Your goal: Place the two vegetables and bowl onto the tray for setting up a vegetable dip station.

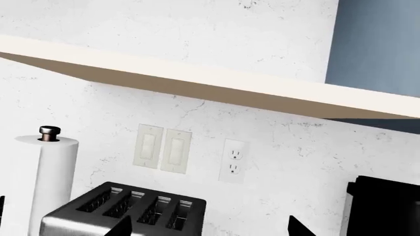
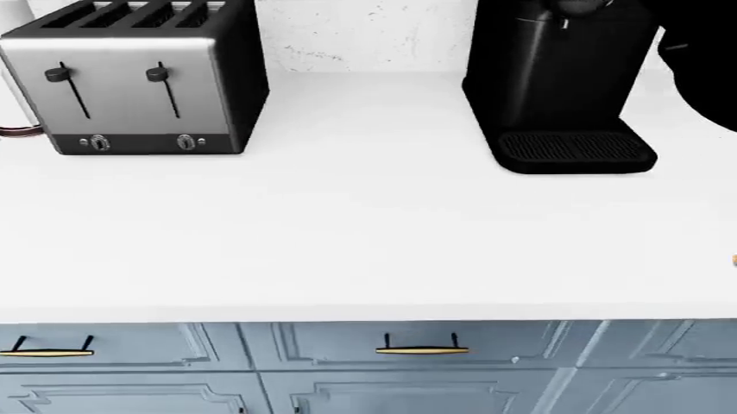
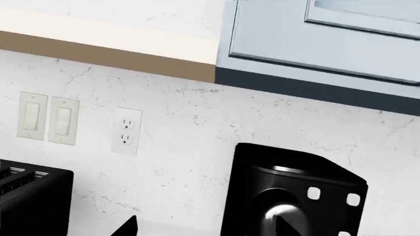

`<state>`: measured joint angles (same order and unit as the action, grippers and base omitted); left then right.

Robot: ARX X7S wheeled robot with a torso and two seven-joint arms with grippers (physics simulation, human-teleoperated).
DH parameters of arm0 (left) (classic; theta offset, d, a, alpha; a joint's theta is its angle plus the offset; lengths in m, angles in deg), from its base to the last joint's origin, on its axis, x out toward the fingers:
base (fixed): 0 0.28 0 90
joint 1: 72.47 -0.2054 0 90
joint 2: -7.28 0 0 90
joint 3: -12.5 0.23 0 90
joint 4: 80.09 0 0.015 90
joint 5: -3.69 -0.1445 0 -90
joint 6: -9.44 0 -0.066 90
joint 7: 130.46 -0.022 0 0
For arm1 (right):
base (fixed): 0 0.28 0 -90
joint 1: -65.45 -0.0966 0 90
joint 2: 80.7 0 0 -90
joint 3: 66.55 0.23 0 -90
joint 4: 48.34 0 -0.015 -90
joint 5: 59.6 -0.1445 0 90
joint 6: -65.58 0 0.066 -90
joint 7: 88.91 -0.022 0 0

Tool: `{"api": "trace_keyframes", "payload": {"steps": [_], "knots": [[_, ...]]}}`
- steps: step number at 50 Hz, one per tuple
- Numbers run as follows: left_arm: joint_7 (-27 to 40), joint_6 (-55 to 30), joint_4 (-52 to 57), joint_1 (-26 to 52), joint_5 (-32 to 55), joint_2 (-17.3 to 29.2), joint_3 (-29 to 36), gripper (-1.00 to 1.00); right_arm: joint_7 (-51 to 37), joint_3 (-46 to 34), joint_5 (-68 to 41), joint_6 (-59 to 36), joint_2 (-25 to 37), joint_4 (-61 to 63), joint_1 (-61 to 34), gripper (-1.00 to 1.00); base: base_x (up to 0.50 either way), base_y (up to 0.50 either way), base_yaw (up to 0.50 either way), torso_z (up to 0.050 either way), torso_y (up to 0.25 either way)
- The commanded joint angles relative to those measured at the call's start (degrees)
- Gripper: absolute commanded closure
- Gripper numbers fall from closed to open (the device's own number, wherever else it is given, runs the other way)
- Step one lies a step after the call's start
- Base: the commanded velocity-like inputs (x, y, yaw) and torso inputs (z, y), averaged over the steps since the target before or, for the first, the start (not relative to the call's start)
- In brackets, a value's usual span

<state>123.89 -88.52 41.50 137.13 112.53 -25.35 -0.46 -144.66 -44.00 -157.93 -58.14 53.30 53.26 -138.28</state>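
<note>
The two vegetables, the bowl and the tray are out of view in all three views. A tiny orange sliver [image 2: 733, 260] shows at the right edge of the counter in the head view, too small to identify. My left gripper [image 1: 210, 229] is open, its dark fingertips [image 1: 122, 227] wide apart, with nothing between them, facing the backsplash above the toaster. My right gripper [image 3: 204, 229] is also open and holds nothing; it faces the wall beside the coffee machine. Part of my right arm shows in the head view.
A silver four-slot toaster [image 2: 136, 82] stands at the back left of the white counter [image 2: 368, 233], a black coffee machine [image 2: 564, 86] at the back right. A paper towel roll [image 1: 49, 182], wall switches [image 1: 163, 148], an outlet [image 1: 233, 161] and a shelf [image 1: 217, 81] line the wall. Blue drawers [image 2: 420, 349] run below.
</note>
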Motion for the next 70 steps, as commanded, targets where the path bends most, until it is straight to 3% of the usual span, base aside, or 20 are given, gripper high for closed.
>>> {"api": "trace_keyframes", "payload": {"steps": [1,53,61,64,67,70], "knots": [[0.0,-0.1,0.0,-0.5,-0.2,0.0,-0.3,-1.0,0.0,0.1,0.1,-0.1,-0.1,0.0,0.3,-1.0,0.0,-0.5,0.0,0.0,0.0],[0.3,-1.0,-0.2,-1.5,-0.1,-0.3,-2.1,-1.0,1.4,0.7,0.7,-0.7,1.1,-1.1,1.9,-1.0,0.0,-0.5,0.0,0.0,0.0],[0.2,-1.1,-0.3,-1.7,-0.3,-0.3,-2.3,-1.0,3.0,0.1,1.5,-2.5,3.0,-2.4,1.6,-1.0,0.0,-0.31,0.0,0.0,0.0],[0.3,-1.1,-0.1,-1.9,-0.4,-0.3,-2.4,-1.0,8.3,-1.6,0.2,-6.5,2.7,-4.2,1.1,-1.0,0.0,0.0,0.0,0.0,0.0],[0.4,-1.2,0.0,-1.9,-0.3,-0.3,-2.5,-1.0,13.1,-0.9,-2.3,-5.7,2.3,-7.1,2.8,-1.0,0.0,0.0,0.0,0.0,0.0],[0.6,-1.3,0.1,-1.9,-0.2,-0.3,-2.6,-1.0,11.4,0.9,-5.0,-1.9,2.3,-10.2,5.0,-1.0,0.0,0.0,0.0,0.0,0.0]]}}
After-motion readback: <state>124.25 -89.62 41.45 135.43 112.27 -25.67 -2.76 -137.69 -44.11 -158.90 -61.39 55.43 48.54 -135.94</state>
